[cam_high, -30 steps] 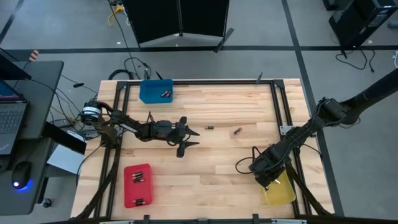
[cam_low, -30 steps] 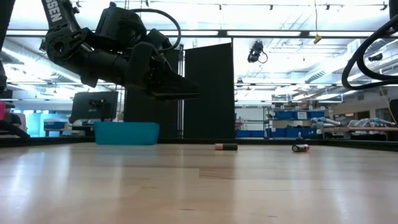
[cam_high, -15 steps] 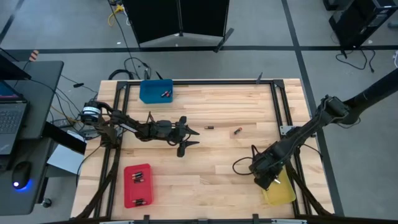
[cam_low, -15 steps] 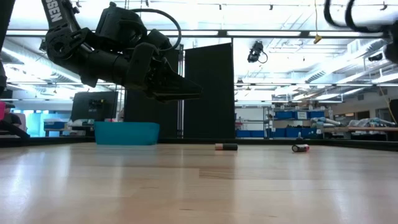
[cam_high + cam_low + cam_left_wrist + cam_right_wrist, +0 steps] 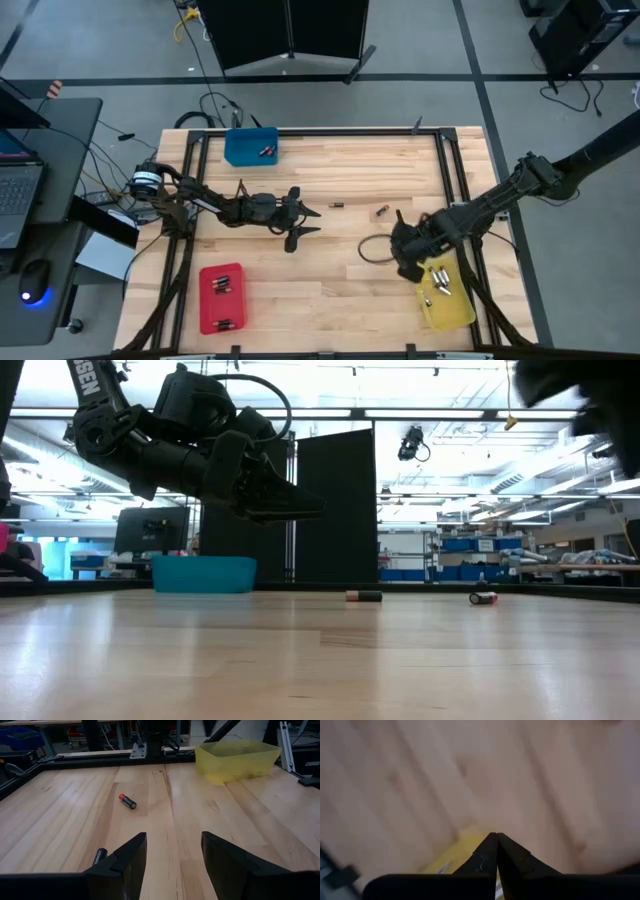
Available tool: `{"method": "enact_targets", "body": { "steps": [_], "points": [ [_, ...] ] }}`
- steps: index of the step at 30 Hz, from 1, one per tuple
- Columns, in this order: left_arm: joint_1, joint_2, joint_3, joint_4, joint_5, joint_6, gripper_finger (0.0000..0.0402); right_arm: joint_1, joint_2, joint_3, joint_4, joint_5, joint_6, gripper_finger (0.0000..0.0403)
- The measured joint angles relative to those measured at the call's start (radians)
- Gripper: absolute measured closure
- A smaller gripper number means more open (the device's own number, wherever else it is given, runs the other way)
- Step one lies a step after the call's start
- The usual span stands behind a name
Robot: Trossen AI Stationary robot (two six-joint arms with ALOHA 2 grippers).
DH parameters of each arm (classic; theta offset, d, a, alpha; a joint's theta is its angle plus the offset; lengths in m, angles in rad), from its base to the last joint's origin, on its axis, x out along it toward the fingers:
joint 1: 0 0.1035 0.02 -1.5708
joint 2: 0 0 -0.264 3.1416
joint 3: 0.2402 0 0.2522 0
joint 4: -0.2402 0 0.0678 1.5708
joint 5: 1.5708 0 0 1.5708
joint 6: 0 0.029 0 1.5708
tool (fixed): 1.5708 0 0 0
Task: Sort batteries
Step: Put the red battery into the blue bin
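Two batteries lie loose on the wooden table, one dark [image 5: 337, 205] and one with an orange end [image 5: 380, 211]. The left wrist view shows them too, the dark battery [image 5: 99, 855] and the orange-ended battery [image 5: 127, 801]. My left gripper [image 5: 305, 222] hovers open at the table's left-middle, pointing toward them. My right gripper [image 5: 412, 258] hangs shut and empty, pointing down, above the far left corner of the yellow tray [image 5: 455, 318]; the right wrist view shows its fingertips [image 5: 496, 840] together. Several batteries [image 5: 437, 281] lie in the yellow tray.
A blue tray [image 5: 250, 146] with batteries stands at the far left. A red tray [image 5: 222, 297] with batteries sits at the near left. A black metal frame [image 5: 445, 170] rims the table. Bare wood lies between the trays.
My right gripper has risen from over the yellow tray and gone toward the table's far and left, turning as it went. The batteries in the yellow tray, covered by it before, now show.
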Motion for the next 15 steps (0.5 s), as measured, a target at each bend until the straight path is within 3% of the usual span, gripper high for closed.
{"method": "enact_targets", "body": {
  "steps": [5, 10, 15],
  "points": [
    [0.000, 0.000, 0.000, -0.036, 0.000, -0.008, 0.0204, -0.138, 0.000, 0.000, 0.072, 0.102, -0.264, 0.0381],
    [-0.005, 0.000, 0.000, -0.067, 0.000, -0.014, 0.0204, -0.287, 0.009, -0.024, 0.224, 0.115, -0.554, 0.0387],
    [-0.021, 0.000, 0.000, -0.077, 0.000, -0.014, 0.0204, -0.410, 0.016, -0.106, 0.314, 0.113, -0.748, 0.0349]
  ]
}}
